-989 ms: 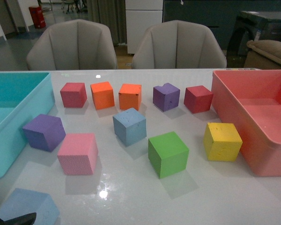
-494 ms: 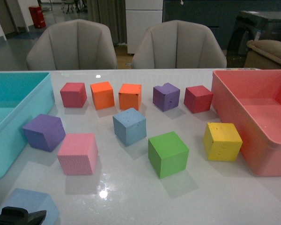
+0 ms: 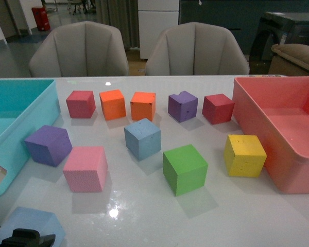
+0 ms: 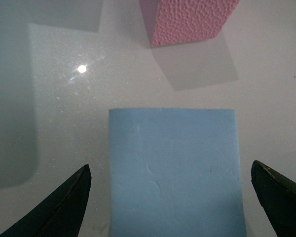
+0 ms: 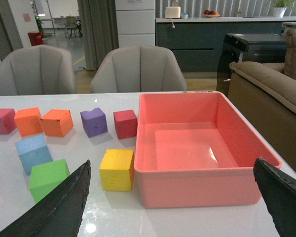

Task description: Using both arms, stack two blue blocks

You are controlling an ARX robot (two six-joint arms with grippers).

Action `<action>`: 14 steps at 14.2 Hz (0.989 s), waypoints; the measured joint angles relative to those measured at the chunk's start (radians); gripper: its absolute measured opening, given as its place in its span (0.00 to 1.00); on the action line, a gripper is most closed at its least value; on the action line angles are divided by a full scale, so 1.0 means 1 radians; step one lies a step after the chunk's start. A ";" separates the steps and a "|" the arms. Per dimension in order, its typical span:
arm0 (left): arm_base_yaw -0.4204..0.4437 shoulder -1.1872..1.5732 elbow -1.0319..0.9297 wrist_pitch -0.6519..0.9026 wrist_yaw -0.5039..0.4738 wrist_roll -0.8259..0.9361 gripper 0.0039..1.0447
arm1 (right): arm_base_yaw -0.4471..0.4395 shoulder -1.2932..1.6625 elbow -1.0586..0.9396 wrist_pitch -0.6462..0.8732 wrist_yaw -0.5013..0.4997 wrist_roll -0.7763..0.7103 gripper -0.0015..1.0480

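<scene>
One pale blue block [image 3: 142,138] stands in the middle of the table, also seen in the right wrist view [image 5: 33,153]. The other blue block [image 3: 28,224] lies at the near left corner. My left gripper [image 3: 27,239] hangs just over it. In the left wrist view this block [image 4: 175,173] sits between the two black fingertips [image 4: 64,207], which stand apart on either side without touching it; the left gripper [image 4: 170,165] is open. My right gripper [image 5: 171,162] is open and empty, held above the table in front of the pink bin, and is out of the front view.
A teal bin [image 3: 20,103] stands at the left, a pink bin [image 3: 247,110] at the right. Purple [image 3: 48,145], pink [image 3: 86,169], green [image 3: 184,169] and yellow [image 3: 244,155] cubes surround the middle blue block. Red, orange and purple cubes line the back row.
The left gripper's black tip has edged further into the front view over the near blue block, and a white part of the arm now shows at the left edge. No block has moved.
</scene>
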 joint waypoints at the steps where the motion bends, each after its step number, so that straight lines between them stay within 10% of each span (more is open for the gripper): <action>1: -0.010 0.024 0.000 0.014 -0.004 0.000 0.94 | 0.000 0.000 0.000 0.000 0.000 0.000 0.94; 3: -0.022 0.038 0.000 0.042 -0.018 0.002 0.92 | 0.000 0.000 0.000 0.000 0.000 0.000 0.94; 8: -0.067 -0.104 -0.009 -0.036 -0.071 0.024 0.45 | 0.000 0.000 0.000 0.000 0.000 0.000 0.94; 14: -0.245 -0.105 0.315 -0.289 -0.120 0.026 0.37 | 0.000 0.000 0.000 0.000 0.000 0.000 0.94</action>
